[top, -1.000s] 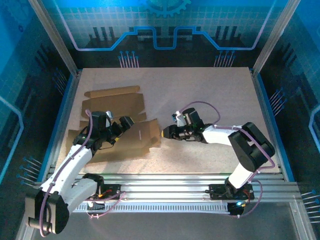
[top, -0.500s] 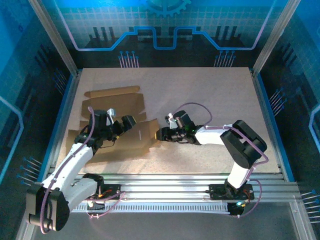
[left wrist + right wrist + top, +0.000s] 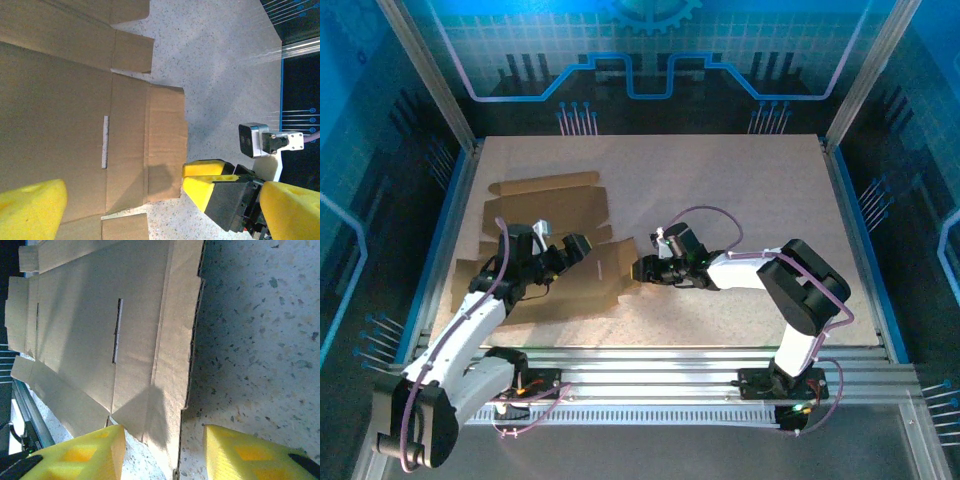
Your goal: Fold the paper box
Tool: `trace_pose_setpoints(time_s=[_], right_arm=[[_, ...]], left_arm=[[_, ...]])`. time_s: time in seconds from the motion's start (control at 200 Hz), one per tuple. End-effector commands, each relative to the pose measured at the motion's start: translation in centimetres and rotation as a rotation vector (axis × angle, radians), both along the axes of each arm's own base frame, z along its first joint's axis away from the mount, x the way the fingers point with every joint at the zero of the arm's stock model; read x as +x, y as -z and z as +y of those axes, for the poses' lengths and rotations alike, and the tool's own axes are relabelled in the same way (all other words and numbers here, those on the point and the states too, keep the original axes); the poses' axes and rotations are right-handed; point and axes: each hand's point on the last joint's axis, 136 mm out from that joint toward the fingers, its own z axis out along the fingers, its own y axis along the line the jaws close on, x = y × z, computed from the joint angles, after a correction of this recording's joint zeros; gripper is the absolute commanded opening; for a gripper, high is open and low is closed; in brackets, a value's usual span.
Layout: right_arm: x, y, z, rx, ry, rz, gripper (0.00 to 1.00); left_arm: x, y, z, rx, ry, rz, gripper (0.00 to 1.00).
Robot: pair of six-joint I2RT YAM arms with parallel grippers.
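Currently the paper box, a plain brown cardboard cut-out sheet with creases and flaps, lies unfolded on the left half of the speckled beige counter. The left claw sits over the sheet's middle panel. Its yellow fingers are spread wide, with the cardboard, bare counter and the right claw's fingers showing between them. The right claw reaches in low from the right to the sheet's right-hand flap. Its two yellow fingers are also spread: one lies over the flap and the other over bare counter, so the flap's raw edge runs between them without being pinched. I cannot tell whether either finger touches the cardboard. A thin slit is cut in the panel just beside that flap.
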Motion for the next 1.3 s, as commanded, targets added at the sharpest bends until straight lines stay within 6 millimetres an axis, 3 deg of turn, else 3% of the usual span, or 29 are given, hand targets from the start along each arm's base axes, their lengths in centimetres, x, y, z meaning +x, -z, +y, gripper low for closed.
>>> trace_pose_setpoints(time_s=[0.0,0.405,1.296], right_arm=[[0.1,-0.4,0.9,-0.004,-0.011,-0.014,0.46],[0.4,-0.4,1.7,0.009,-0.02,-0.019,0.44],[0.0,0.3,2.6,0.035,-0.041,-0.035,0.28]], left_arm=[[-0.2,-0.4,-0.3,0.004,0.027,-0.039,0.99],[0.2,-1.2,-0.7,-0.011,0.05,-0.087,0.99],[-0.1,1.9,-0.8,-0.044,0.026,-0.026,0.99]])
